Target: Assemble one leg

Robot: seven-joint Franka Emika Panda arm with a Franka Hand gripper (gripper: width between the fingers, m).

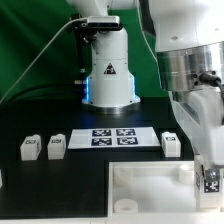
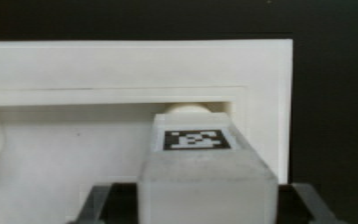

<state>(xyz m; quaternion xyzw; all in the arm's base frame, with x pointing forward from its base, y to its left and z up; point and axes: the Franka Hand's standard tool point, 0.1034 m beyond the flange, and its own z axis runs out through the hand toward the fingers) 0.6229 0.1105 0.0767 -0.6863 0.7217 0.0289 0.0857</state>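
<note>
A black surface (image 1: pixel 60 185) stretches before the arm's base. On it we see the marker board (image 1: pixel 115 137) and loose white plastic posts (image 1: pixel 56 147) beside it. The claw (image 2: pixel 201 203) is clamped on the leg (image 2: pixel 197 150), a white rectangular plastic post bearing a black-and-white tag. It stands on the wide flat white board (image 2: pixel 87 70), in a corner socket.

No words can be read; a warning triangle (image 1: pixel 108 70) marks the robot base (image 1: pixel 108 92), a marker tag (image 2: pixel 195 139) the leg (image 2: pixel 202 178).
</note>
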